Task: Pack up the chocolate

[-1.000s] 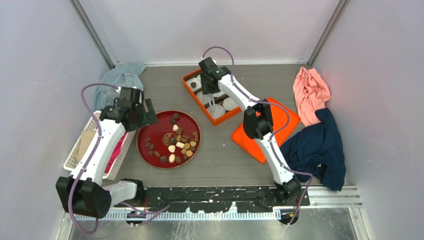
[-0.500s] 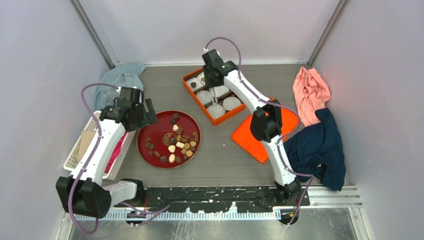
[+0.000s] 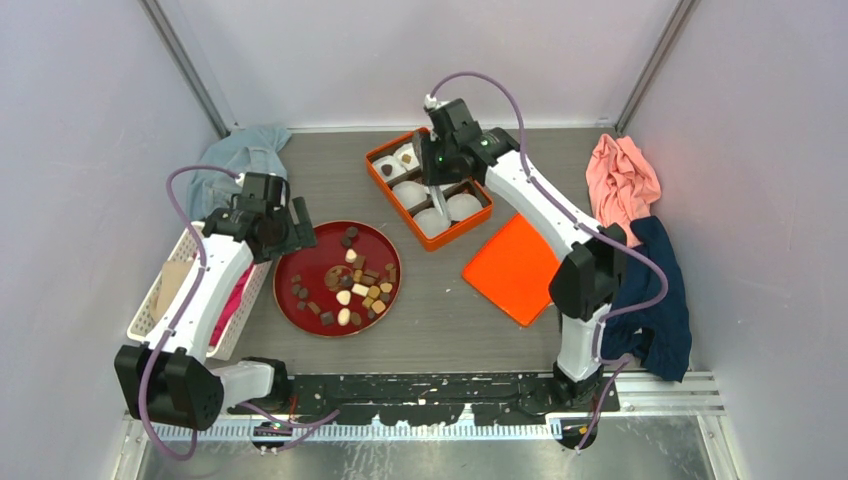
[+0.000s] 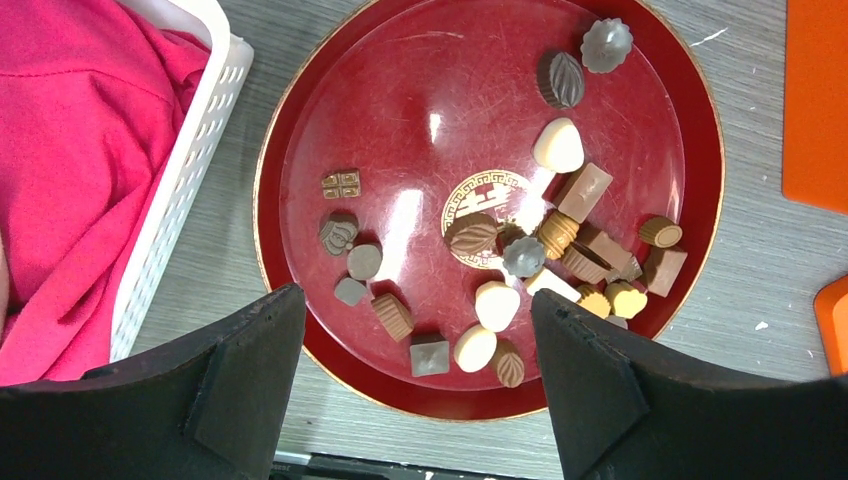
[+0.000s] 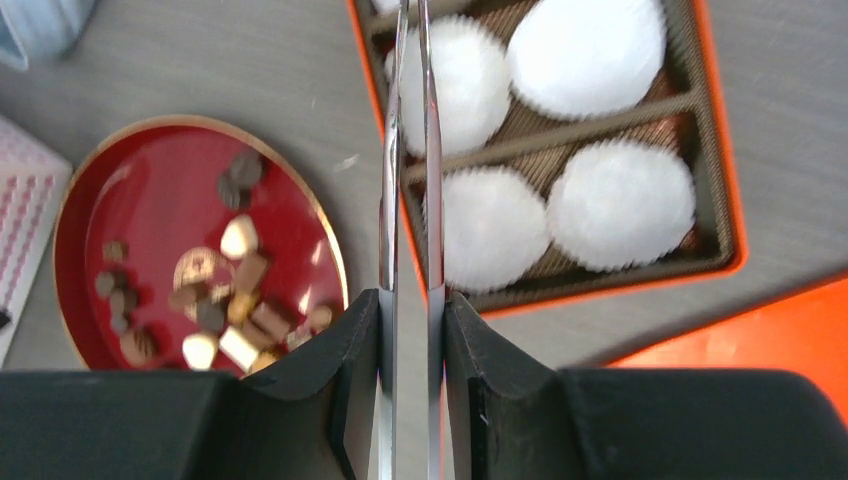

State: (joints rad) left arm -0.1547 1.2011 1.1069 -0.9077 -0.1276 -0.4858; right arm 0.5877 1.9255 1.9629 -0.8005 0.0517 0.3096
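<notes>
Several small chocolates (image 3: 355, 285), dark brown, tan and cream, lie on a round red plate (image 3: 300, 255). My left gripper (image 3: 290, 225) hangs open and empty over the plate's left side; its wrist view shows the chocolates (image 4: 560, 145) on the plate (image 4: 400, 120) between its gripper (image 4: 415, 295) fingers. My right gripper (image 3: 440, 175) is shut on metal tongs (image 3: 436, 200) above the orange box (image 3: 372, 165) of white paper cups. Two far-left cups hold a chocolate (image 3: 387, 170). In the right wrist view the gripper (image 5: 411, 300) clamps the tongs (image 5: 393, 200) over the cups (image 5: 620, 205); the tips are cut off.
The box's orange lid (image 3: 515, 268) lies flat to the right of the box. A white basket (image 3: 165, 290) with pink cloth stands left of the plate. A blue-grey cloth (image 3: 240, 150) lies far left; pink (image 3: 620, 185) and navy (image 3: 640, 300) cloths lie right.
My right arm has swung to the right and its wrist has moved right and back, carrying the tongs, which still point down over the box. My left arm has hardly moved.
</notes>
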